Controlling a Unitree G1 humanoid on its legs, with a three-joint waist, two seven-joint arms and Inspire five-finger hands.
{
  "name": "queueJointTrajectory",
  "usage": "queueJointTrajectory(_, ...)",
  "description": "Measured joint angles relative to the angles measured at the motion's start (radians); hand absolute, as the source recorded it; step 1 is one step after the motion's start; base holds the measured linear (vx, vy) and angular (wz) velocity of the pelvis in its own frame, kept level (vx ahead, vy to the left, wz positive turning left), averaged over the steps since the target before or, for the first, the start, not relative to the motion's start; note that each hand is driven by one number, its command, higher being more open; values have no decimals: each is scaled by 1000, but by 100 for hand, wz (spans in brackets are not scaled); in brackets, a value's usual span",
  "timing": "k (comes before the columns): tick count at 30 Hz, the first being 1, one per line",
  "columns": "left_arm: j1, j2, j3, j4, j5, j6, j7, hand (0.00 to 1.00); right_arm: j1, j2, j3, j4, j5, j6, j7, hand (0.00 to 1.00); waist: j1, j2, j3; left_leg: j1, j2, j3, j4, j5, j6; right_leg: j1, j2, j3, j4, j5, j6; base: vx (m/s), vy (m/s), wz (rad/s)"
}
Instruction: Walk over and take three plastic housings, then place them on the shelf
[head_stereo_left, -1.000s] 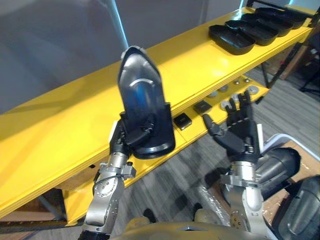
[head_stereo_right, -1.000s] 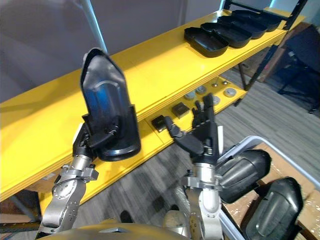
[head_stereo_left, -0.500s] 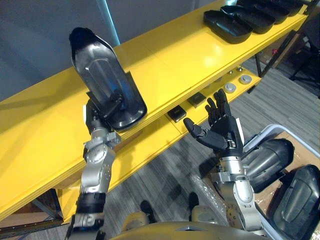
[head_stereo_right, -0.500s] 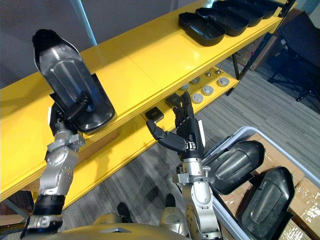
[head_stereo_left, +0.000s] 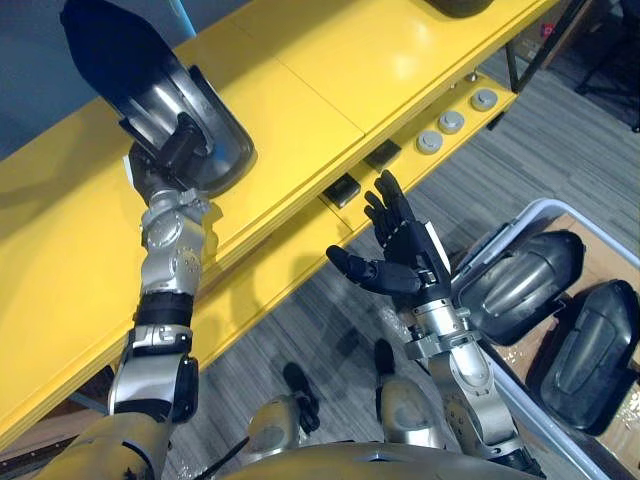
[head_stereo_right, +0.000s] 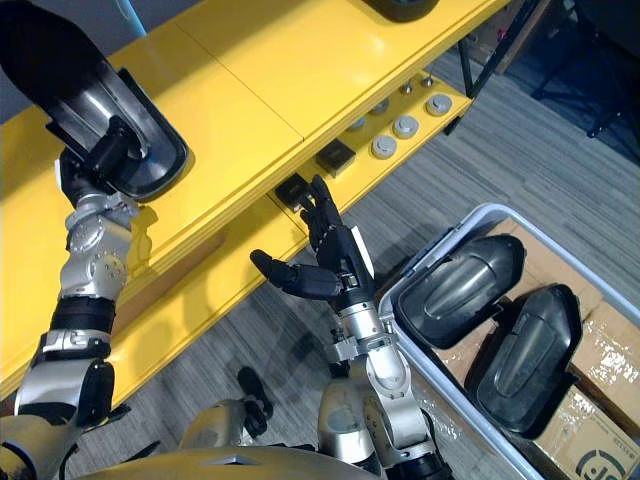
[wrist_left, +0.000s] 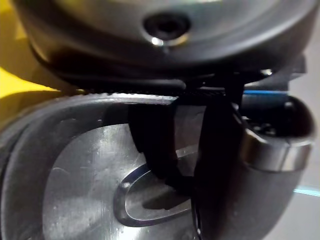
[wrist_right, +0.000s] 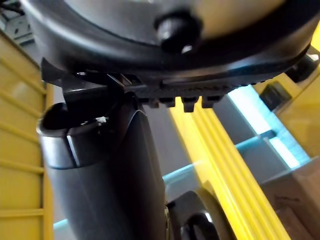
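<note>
Black plastic housing (head_stereo_left: 140, 90) sits in the left hand (head_stereo_left: 185, 140), whose fingers curl over the rim at its broad end. The housing is tilted over the top of the yellow shelf (head_stereo_left: 330, 60) with its hollow, shiny side up; whether it touches the shelf I cannot tell. The right hand (head_stereo_left: 400, 260) hangs open and holds nothing, palm facing left and fingers spread, above the grey floor (head_stereo_left: 300, 340) just before the shelf's lower ledge (head_stereo_left: 280, 265). Two small black blocks (head_stereo_left: 343, 190) and several round metal discs (head_stereo_left: 452, 121) lie along that ledge. Right of this hand stands a pale-rimmed bin (head_stereo_right: 440, 250) holding two more housings (head_stereo_right: 455, 290) side by side, with cardboard boxes (head_stereo_right: 590, 440) under them. Another dark piece (head_stereo_right: 400, 8) lies farther along the shelf top, cut by the edge.
</note>
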Motion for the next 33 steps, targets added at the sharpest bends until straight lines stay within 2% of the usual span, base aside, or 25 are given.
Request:
queueJointTrajectory(4, -84, 51, -27, 21, -1, 0, 26, 0, -8, -10, 40, -82, -1, 19, -22, 100, -6, -7, 58, -25, 0, 0, 1, 15, 5, -35, -2, 2, 29, -1, -1, -68, 6, 1)
queueJointTrajectory(5, -96, 61, -32, 25, -1, 2, 27, 100, -8, -11, 46, -96, 0, 19, -24, 100, -6, -10, 61, -33, 0, 0, 2, 17, 6, -48, -2, 2, 35, -1, -1, -78, 0, 2)
queueJointTrajectory(9, -161, 99, -61, 42, 13, 9, 44, 100, -27, -10, 67, -127, 0, 19, -51, 100, -7, -35, 81, -69, -2, -2, 4, 33, 9, -88, -5, 4, 62, 0, -1, -62, 8, 3)
queueJointTrajectory(16, -232, 144, -117, 66, 39, 45, 67, 100, -90, -14, 94, -116, -2, 23, -113, 100, -2, -47, 103, -107, -9, -16, 14, 41, 11, -132, -17, 1, 94, -1, -1, -50, 23, 5)
queueJointTrajectory(20, -265, 155, -137, 110, 38, 48, 78, 100, -120, -17, 102, -87, -3, 23, -140, 100, -1, -48, 103, -115, -7, -19, 24, 41, 11, -140, -27, 0, 111, -1, 0, -7, 5, 1)
queueJointTrajectory(28, -286, 167, -136, 167, 24, 47, 191, 100, -122, -18, 103, -65, -1, 23, -174, 100, 8, -50, 104, -109, -8, -28, 26, 42, 11, -128, -30, -7, 109, 0, 1, 2, 3, 1)
queueJointTrajectory(33, -281, 164, -136, 196, -43, 20, 191, 100, -108, -18, 105, -65, -7, 19, -174, 100, 8, -50, 104, -74, -13, -38, 17, 42, 10, -81, -31, -22, 89, 0, 2, 11, 11, 6)
